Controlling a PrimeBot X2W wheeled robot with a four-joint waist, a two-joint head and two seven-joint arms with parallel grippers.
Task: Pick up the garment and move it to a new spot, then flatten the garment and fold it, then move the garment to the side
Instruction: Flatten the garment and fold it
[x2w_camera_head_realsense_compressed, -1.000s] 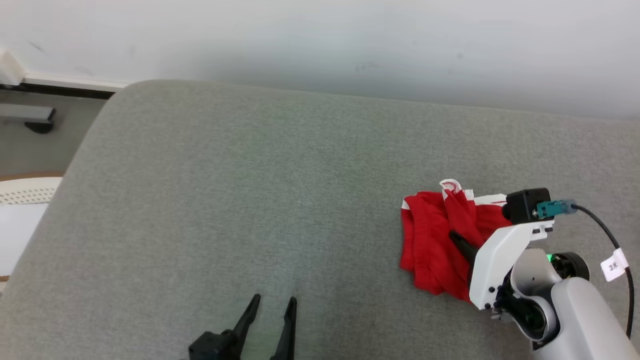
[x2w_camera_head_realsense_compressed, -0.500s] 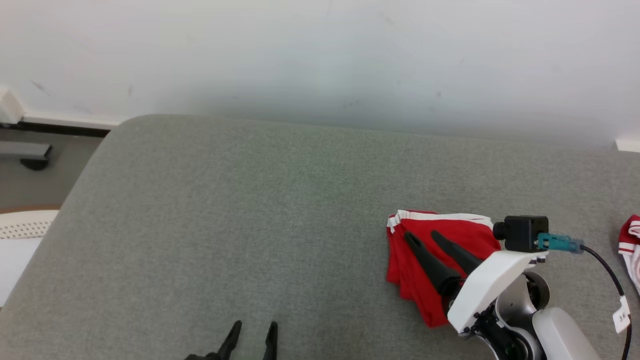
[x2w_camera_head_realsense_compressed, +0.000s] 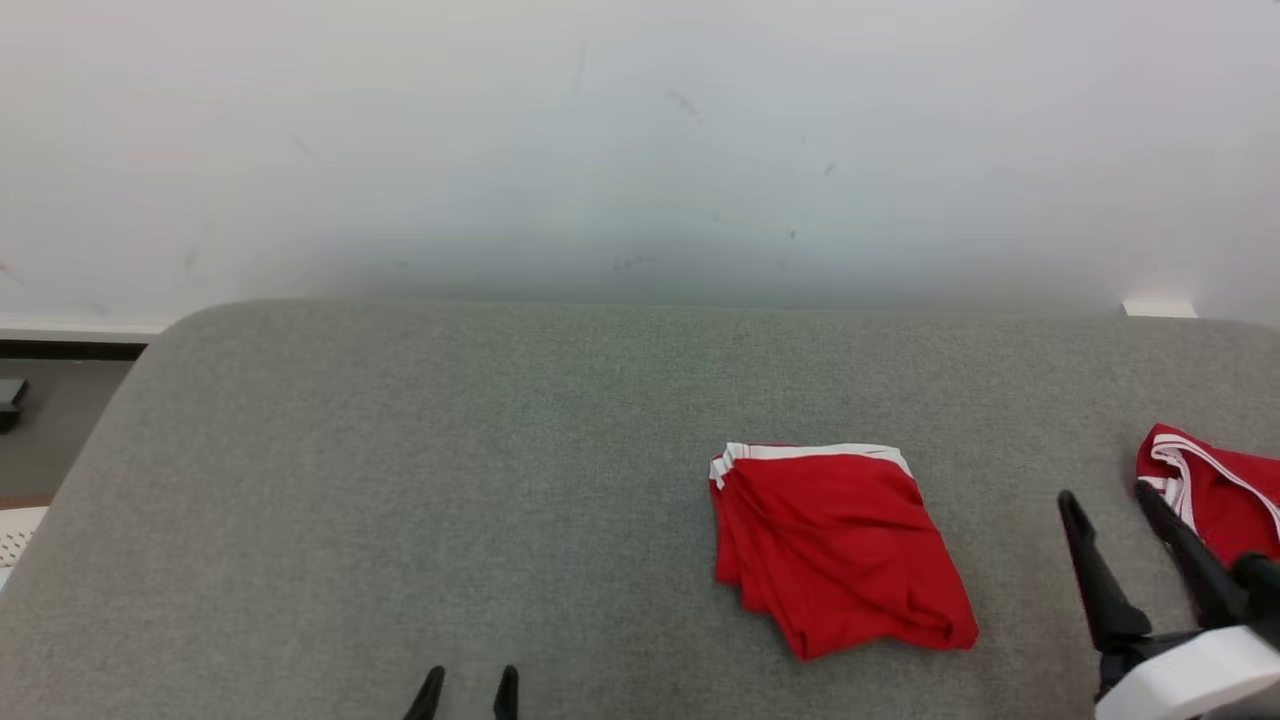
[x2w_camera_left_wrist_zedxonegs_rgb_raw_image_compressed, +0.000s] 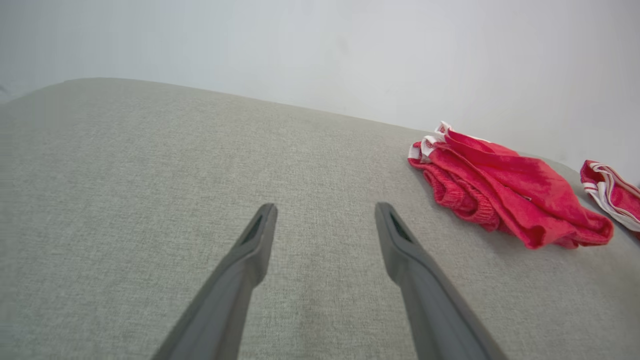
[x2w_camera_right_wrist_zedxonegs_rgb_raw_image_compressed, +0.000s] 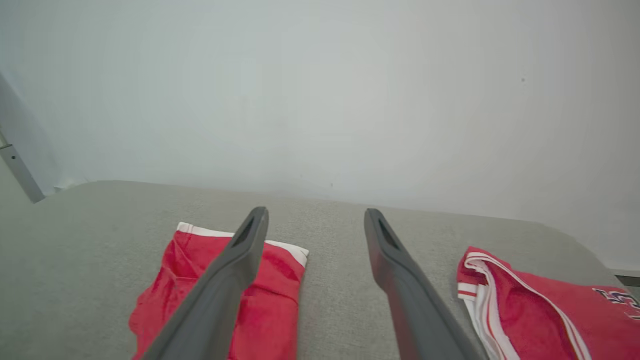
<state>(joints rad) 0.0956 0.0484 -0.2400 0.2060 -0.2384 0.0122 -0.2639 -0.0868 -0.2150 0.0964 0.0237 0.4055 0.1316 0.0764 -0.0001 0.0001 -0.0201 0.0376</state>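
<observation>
Right end effector (x2w_camera_head_realsense_compressed: 1105, 495): fingers spread, empty, between folded red garment (x2w_camera_head_realsense_compressed: 840, 545) and second red garment (x2w_camera_head_realsense_compressed: 1215, 490). Both garments lie on grey padded surface (x2w_camera_head_realsense_compressed: 400, 450). Left end effector (x2w_camera_head_realsense_compressed: 470, 678): spread, empty, well apart from both.

The left gripper (x2w_camera_head_realsense_compressed: 470, 685) is cut by the head view's bottom edge, just its fingertips (x2w_camera_head_realsense_compressed: 431, 692) poking up, and the right gripper (x2w_camera_head_realsense_compressed: 1106, 495) loses its body off the lower right corner. The second red garment (x2w_camera_head_realsense_compressed: 1215, 495) runs past the right edge there. In the right wrist view a finger (x2w_camera_right_wrist_zedxonegs_rgb_raw_image_compressed: 220, 290) covers a strip of the folded garment (x2w_camera_right_wrist_zedxonegs_rgb_raw_image_compressed: 272, 300), and dark lettering (x2w_camera_right_wrist_zedxonegs_rgb_raw_image_compressed: 617, 299) on the other piece is cropped, unreadable. A dark object (x2w_camera_head_realsense_compressed: 8, 395) at the far left is too cropped to name.
</observation>
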